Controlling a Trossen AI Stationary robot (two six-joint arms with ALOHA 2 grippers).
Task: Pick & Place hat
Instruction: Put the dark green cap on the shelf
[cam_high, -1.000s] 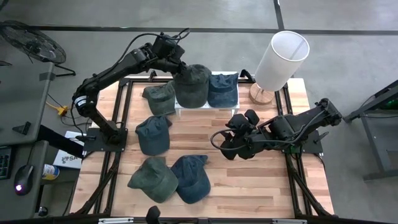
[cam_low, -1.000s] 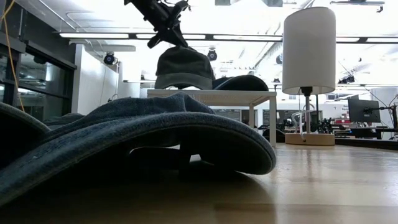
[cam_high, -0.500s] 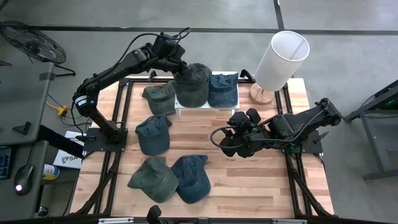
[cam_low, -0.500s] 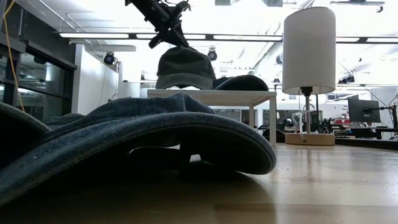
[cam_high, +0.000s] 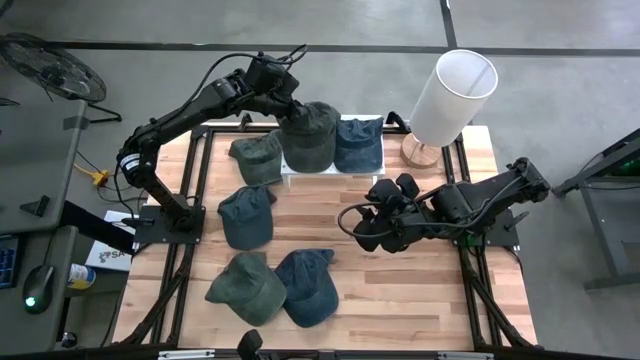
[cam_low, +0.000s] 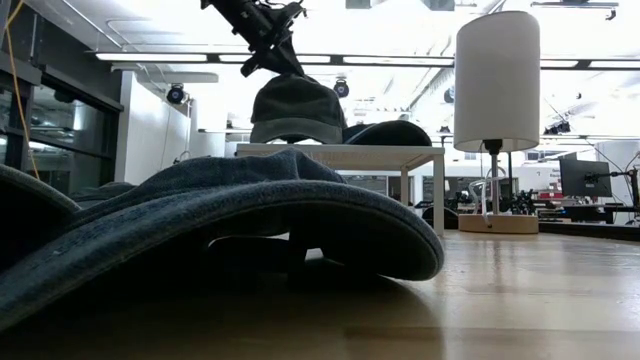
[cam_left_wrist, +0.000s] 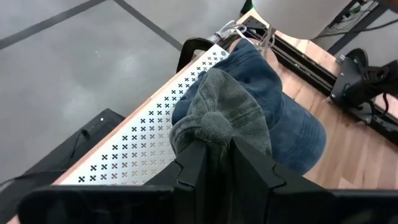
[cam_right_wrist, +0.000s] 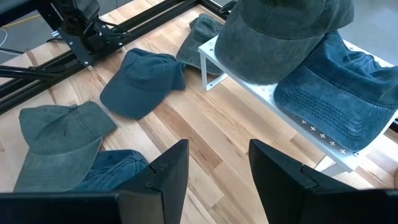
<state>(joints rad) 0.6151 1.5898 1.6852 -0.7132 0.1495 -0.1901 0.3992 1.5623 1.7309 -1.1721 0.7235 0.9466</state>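
A green hat (cam_high: 308, 135) sits on a white perforated shelf (cam_left_wrist: 155, 143) at the table's far side, its crown up and its right side lapping over a blue hat (cam_high: 357, 143) on the same shelf. My left gripper (cam_left_wrist: 219, 155) is at the hat's crown top, just opening at a fold of it; the low view shows the gripper (cam_low: 285, 68) just above the hat (cam_low: 295, 105). My right gripper (cam_right_wrist: 219, 165) hangs open over the table's middle right (cam_high: 362, 232), holding nothing. My left gripper is letting go of a raised fold of cloth at the crown top (cam_left_wrist: 217, 134), just beside the top button, between its two fingers. The fingers slant down from the table's far left. The hat rests on the shelf, crown up, its cloth drawn into a small peak.
Several more hats lie on the wooden table: a green one (cam_high: 258, 157) by the shelf's left end, a dark teal one (cam_high: 245, 215), and a green (cam_high: 247, 288) and a blue one (cam_high: 308, 285) near the front. A white lamp (cam_high: 450, 95) stands at the far right.
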